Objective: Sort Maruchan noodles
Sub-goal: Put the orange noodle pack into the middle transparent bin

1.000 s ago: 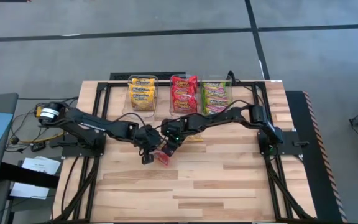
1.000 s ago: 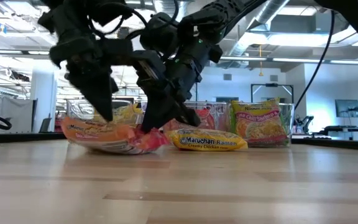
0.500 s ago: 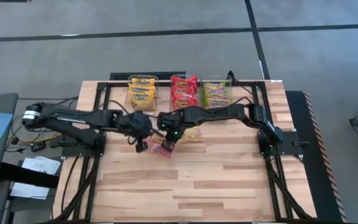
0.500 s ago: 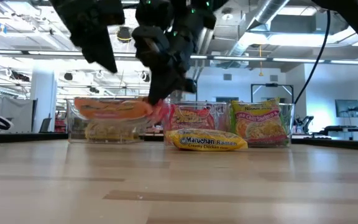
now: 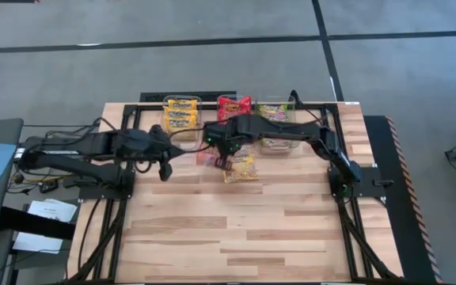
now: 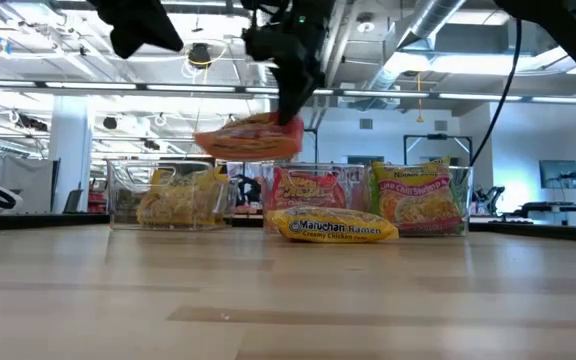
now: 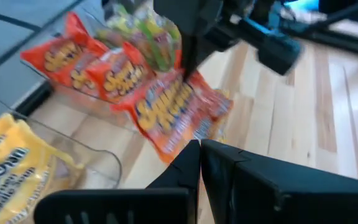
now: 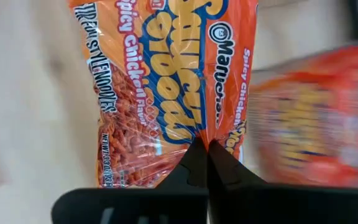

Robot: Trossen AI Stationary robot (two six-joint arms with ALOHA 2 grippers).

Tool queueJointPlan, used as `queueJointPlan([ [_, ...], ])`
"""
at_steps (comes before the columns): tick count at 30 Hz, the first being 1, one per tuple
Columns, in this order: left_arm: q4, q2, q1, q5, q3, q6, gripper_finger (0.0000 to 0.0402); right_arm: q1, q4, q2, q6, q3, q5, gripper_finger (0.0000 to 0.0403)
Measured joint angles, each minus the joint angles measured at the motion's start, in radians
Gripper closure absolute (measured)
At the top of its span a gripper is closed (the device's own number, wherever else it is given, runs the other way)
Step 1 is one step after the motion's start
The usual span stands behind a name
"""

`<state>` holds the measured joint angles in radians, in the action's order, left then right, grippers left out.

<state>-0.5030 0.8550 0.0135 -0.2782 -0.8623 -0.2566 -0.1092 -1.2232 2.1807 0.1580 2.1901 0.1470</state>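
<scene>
My right gripper (image 5: 222, 162) (image 8: 202, 152) is shut on a red-orange Maruchan noodles packet (image 6: 248, 138) (image 8: 166, 81), raised in front of the bins. My left gripper (image 5: 165, 172) (image 7: 199, 152) is shut on nothing, high up and left of the packet. One yellow packet (image 5: 241, 167) (image 6: 333, 225) lies flat on the table. At the far edge stand three clear bins: yellow packets (image 5: 180, 115), red packets (image 5: 234, 106), green packets (image 5: 274, 115). My right gripper pinches the packet between its two fingers at its edge (image 8: 197, 134), on the end toward the table's right. The fingers come from above, slanting down. The packet is lifted clear and sticks out roughly level from the fingertips, higher than the bins' rims.
The bins stand in a row along the far edge, their near walls (image 6: 268, 200) behind the loose yellow packet. Bare wood (image 5: 252, 237) spreads over the near half. Black frame rails (image 5: 347, 222) run along both sides.
Both grippers were down at the red packet on the table. My right gripper has risen and gone toward the far edge with it, so the packet now hangs clear in front of the bins. My left gripper has risen and drawn back toward the table's left edge, off the packet.
</scene>
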Motion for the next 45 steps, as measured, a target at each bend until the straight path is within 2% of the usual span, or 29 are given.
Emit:
queueJointPlan([
  [8,-0.015,-0.065,0.0,-0.075,0.0,-0.011,0.0401,-0.027,-0.135,-0.026,-0.149,0.04,0.373,0.04],
  [17,-0.062,-0.061,0.0,-0.133,0.0,-0.014,0.0401,-0.103,-0.19,-0.032,-0.154,0.029,0.542,0.04],
  [22,-0.068,-0.061,0.0,-0.158,0.0,-0.014,0.0401,-0.13,-0.188,-0.03,-0.193,-0.04,0.54,0.04],
  [30,-0.068,-0.061,0.0,-0.202,0.001,-0.01,0.0401,-0.104,-0.142,-0.03,-0.279,-0.123,0.53,0.0402],
  [34,-0.068,-0.061,0.0,-0.209,0.001,-0.01,0.0401,-0.079,-0.098,-0.03,-0.286,-0.123,0.473,0.0402],
  [37,-0.068,-0.061,0.0,-0.209,0.001,-0.01,0.0401,-0.057,-0.057,-0.03,-0.311,-0.124,0.468,0.0401],
  [45,-0.068,-0.061,0.0,-0.209,0.001,-0.009,0.0401,-0.065,-0.025,-0.03,-0.317,-0.218,0.42,0.0398],
])
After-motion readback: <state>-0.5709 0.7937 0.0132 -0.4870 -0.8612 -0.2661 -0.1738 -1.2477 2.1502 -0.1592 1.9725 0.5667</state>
